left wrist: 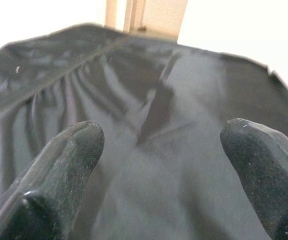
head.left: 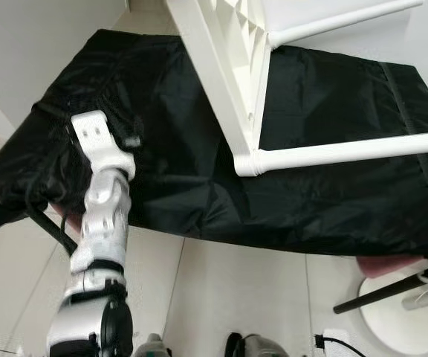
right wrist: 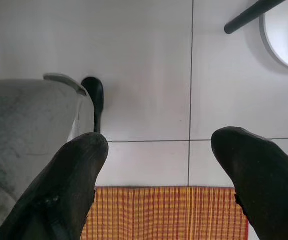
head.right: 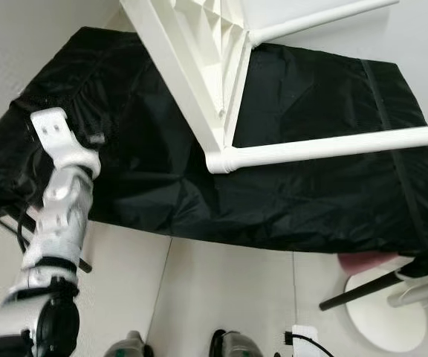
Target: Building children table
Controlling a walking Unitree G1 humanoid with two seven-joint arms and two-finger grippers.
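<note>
Table frame: the white children's table (head.left: 229, 67) lies tipped on its side on the black cloth, its ribbed underside showing; its edge runs from 11 o'clock down toward the centre of the head view.
Legs: two white tube legs. The near leg (head.left: 348, 152) has its long axis almost level, pointing to 3 o'clock from its socket at the frame's lower corner. The far leg (head.left: 340, 21) points to about 2 o'clock.
Surface: a black cloth (head.left: 310, 201), wrinkled and shiny, draped over a raised flat surface, its front hem hanging toward 6 o'clock.
Left gripper: left gripper (left wrist: 159, 165) is held over the cloth at about 9 o'clock of the frame, fingers spread wide with nothing between them, apart from the table.
Right gripper: right gripper (right wrist: 159, 180) points down at the floor, fingers apart, holding nothing.
Room: pale floor tiles (head.left: 229, 290); white wall (head.left: 28, 37) at 10 o'clock; a round white base (head.left: 400, 320) with a black rod (head.left: 377, 294) at 5 o'clock; an orange checked mat (right wrist: 164, 212) under the right gripper.
</note>
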